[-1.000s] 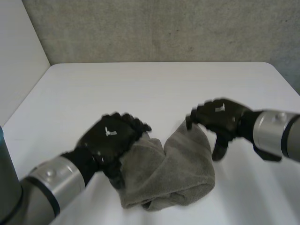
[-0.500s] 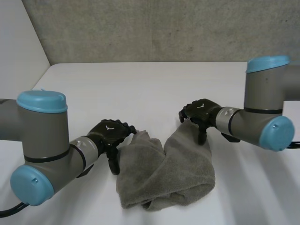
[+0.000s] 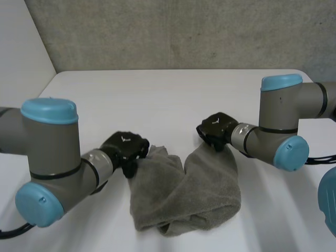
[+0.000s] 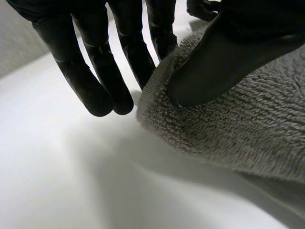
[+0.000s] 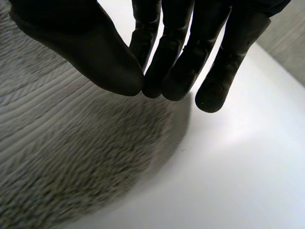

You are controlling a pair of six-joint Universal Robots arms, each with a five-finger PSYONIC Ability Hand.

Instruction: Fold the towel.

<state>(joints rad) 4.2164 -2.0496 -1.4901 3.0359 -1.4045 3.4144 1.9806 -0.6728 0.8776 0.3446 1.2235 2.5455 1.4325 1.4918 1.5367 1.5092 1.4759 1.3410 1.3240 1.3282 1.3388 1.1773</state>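
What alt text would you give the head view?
A rumpled grey towel lies on a white table, with the robot's left hand at one far corner and its right hand at the other; grey arms reach in from both sides.
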